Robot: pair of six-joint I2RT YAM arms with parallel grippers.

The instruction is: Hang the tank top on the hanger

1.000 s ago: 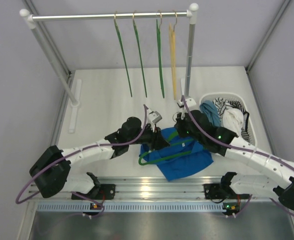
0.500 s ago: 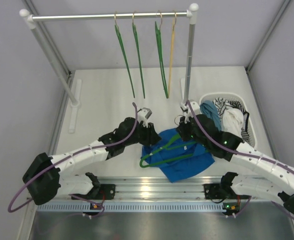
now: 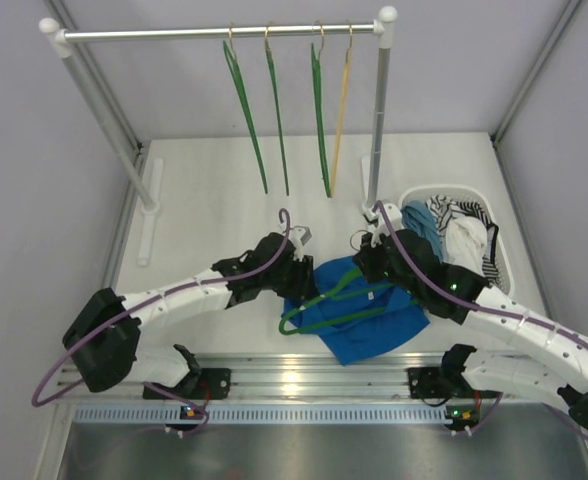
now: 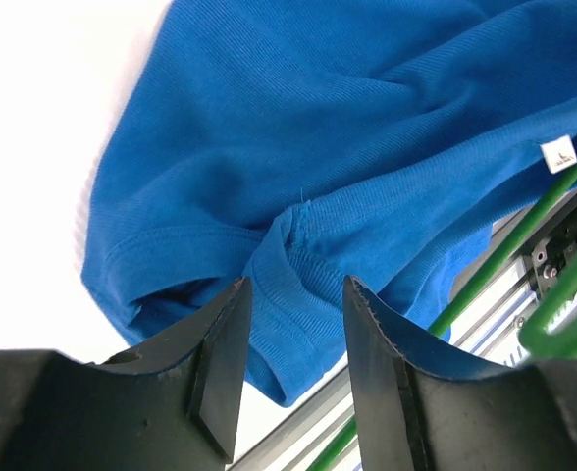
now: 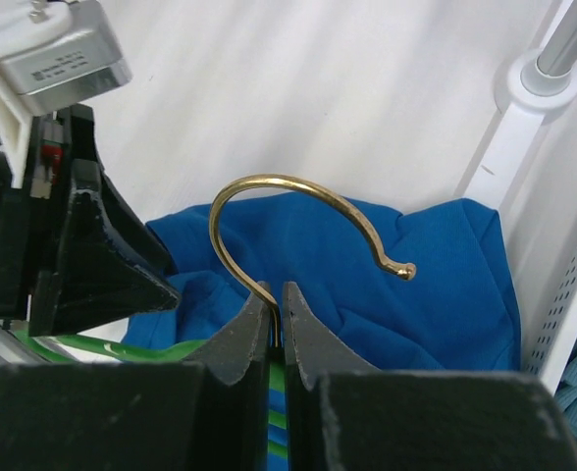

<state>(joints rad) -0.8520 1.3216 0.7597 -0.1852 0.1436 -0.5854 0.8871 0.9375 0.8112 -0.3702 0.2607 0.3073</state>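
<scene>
1. The tank top [image 3: 369,325] lies crumpled on the table [image 3: 204,200] at the near middle, between the two arms. The hanger [image 4: 509,245] lies across it. The near hanger shoulder is not yet inside the fabric.
2. The right gripper [image 5: 277,294] has its jaws pressed together on the stem of the brass hook [image 5: 298,186], just below the curve. Gripping the neck probably steadies the frame, and lets it be tilted, while cloth is worked over its shoulders.
3. The left gripper [image 4: 293,339] stands at the left edge of the garment. Its jaws are parted to a middling width and hold nothing. A folded, ribbed hem of the tank top lies just beyond the gap between the fingertips. This suggests the hem is the intended grasp point, since a pinched hem could be drawn over the near hanger shoulder.
4. Dressing the hanger appears unfinished, because the fabric is bunched rather than spread along the frame.
5. At the far side, a rail [image 3: 214,33] carries three spare green hangers [image 3: 249,120] and a yellow-orange hanger [image 3: 340,110]. A basket [image 3: 449,191] of other clothes sits at the right, close to the work.
</scene>
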